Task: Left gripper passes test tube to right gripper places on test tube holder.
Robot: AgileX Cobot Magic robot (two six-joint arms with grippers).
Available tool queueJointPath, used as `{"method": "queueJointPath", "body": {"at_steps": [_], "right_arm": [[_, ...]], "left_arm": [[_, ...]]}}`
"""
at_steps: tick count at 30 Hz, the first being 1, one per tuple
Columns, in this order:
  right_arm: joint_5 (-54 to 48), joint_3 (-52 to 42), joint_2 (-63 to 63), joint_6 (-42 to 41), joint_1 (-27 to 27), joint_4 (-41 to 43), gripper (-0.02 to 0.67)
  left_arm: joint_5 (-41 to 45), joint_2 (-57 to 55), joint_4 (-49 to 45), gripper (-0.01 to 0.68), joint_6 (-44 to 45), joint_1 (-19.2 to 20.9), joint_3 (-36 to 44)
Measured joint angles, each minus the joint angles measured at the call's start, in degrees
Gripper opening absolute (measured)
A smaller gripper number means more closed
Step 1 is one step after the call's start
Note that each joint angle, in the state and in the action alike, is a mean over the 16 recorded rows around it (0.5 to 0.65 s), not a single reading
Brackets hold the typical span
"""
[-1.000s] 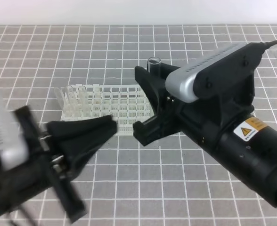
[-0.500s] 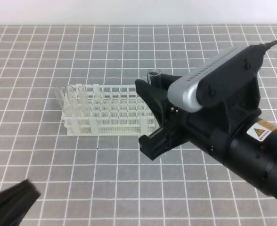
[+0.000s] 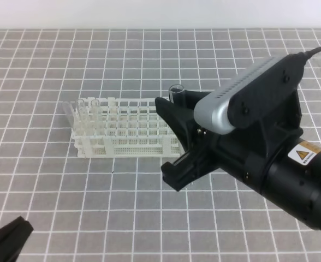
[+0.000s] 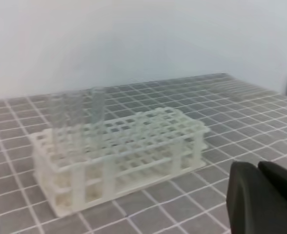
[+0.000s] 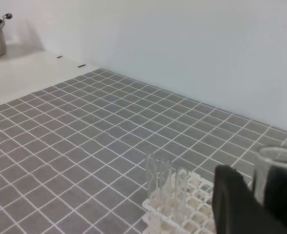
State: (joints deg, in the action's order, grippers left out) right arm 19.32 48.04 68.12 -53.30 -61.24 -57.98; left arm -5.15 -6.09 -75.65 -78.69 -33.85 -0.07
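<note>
The left gripper [image 3: 7, 240] sits at the lower left corner, jaws closed on nothing, well apart from the work. The test tube holder [image 3: 129, 136] stands left of centre, with tubes already in its left end. The right gripper [image 3: 174, 139] clamps the test tube [image 3: 177, 90] upright, long axis vertical, just beside the holder's right end; the right arm is the nearer.

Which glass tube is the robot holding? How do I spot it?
Find the white test tube holder on the grey grid mat. At its right end, the right gripper pinches the test tube. Unlike the tubes standing in the rack's left end, its open rim pokes above black fingers.
</note>
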Motion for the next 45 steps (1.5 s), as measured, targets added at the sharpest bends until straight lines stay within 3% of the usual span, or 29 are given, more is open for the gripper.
{"method": "queueJointPath", "body": {"at_steps": [20,25,30,40,45], "right_arm": [[0.62,-0.10,-0.05,-0.81,0.12,0.00,0.095],[1.85,-1.24,-0.24,1.61,1.28,3.42,0.095],[6.57,-3.91,-0.04,14.88,4.55,16.73,0.095],[21.38,-4.74,8.17,54.42,15.15,55.13,0.095],[25.03,1.46,17.00,63.82,18.34,66.49,0.095]], "left_arm": [[5.18,0.09,-0.13,-0.001,-0.01,0.00,0.21],[5.29,0.06,-0.13,-0.001,-0.01,0.00,0.21],[5.79,0.02,-0.12,-0.001,0.00,0.00,0.25],[6.79,-0.01,-0.07,-0.001,0.02,0.00,0.34],[6.86,0.02,-0.04,-0.001,0.00,0.00,0.30]]}}
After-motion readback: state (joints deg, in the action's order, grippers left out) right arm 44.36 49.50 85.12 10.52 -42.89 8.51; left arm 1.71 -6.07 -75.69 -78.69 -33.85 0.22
